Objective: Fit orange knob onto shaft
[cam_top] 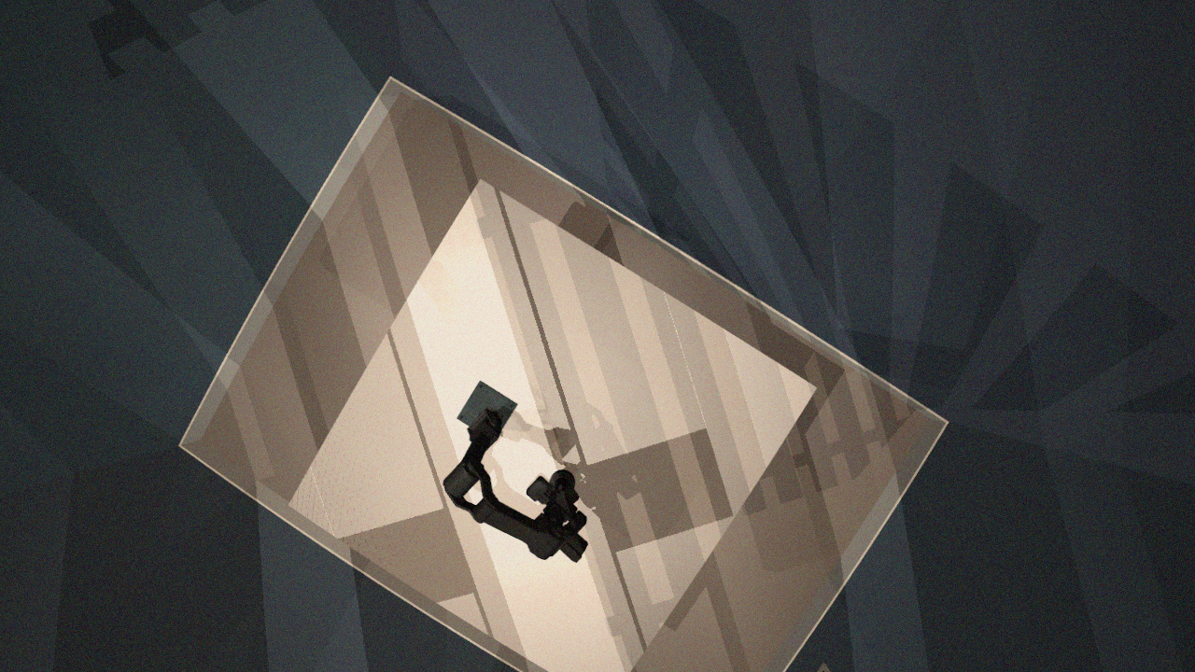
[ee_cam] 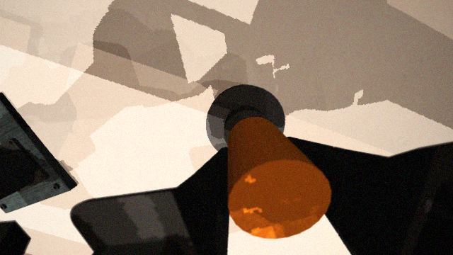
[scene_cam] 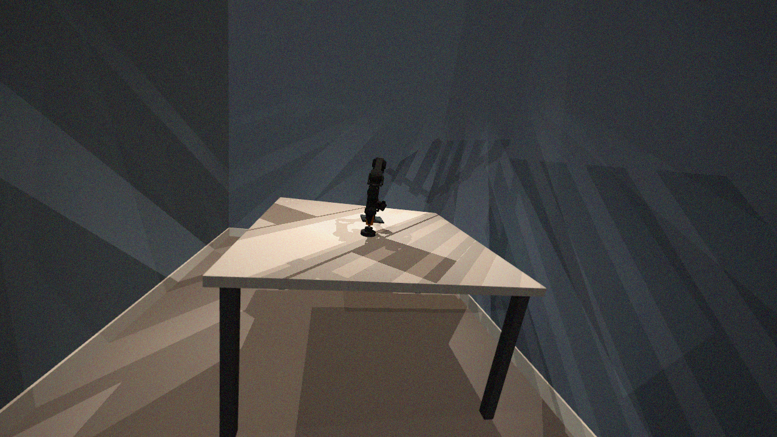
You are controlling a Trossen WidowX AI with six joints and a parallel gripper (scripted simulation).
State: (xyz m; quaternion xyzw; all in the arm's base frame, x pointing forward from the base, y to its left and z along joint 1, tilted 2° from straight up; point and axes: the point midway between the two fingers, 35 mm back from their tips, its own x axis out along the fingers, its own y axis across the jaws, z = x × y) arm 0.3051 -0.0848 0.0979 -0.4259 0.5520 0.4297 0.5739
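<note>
The orange knob (ee_cam: 279, 202) (scene_cam: 371, 221) is held upright, or nearly so, between the fingers of my gripper (ee_cam: 255, 148), which is shut on it. The round dark pedestal (ee_cam: 244, 96) (scene_cam: 367, 233) stands on the table just beyond and below the knob in the wrist view. In the exterior view the knob is right above the pedestal's raised middle; I cannot tell whether they touch. The silver shaft is hidden or too small to make out. The knob's hole and its flat side are underneath, out of sight.
The grey base plate (cam_top: 480, 395) (ee_cam: 26, 205) of the arm lies on the table (cam_top: 468, 309) (scene_cam: 249, 266), to the left in the wrist view. The arm (cam_top: 510, 522) reaches from it over to the pedestal. Hard-edged shadows cross the table top.
</note>
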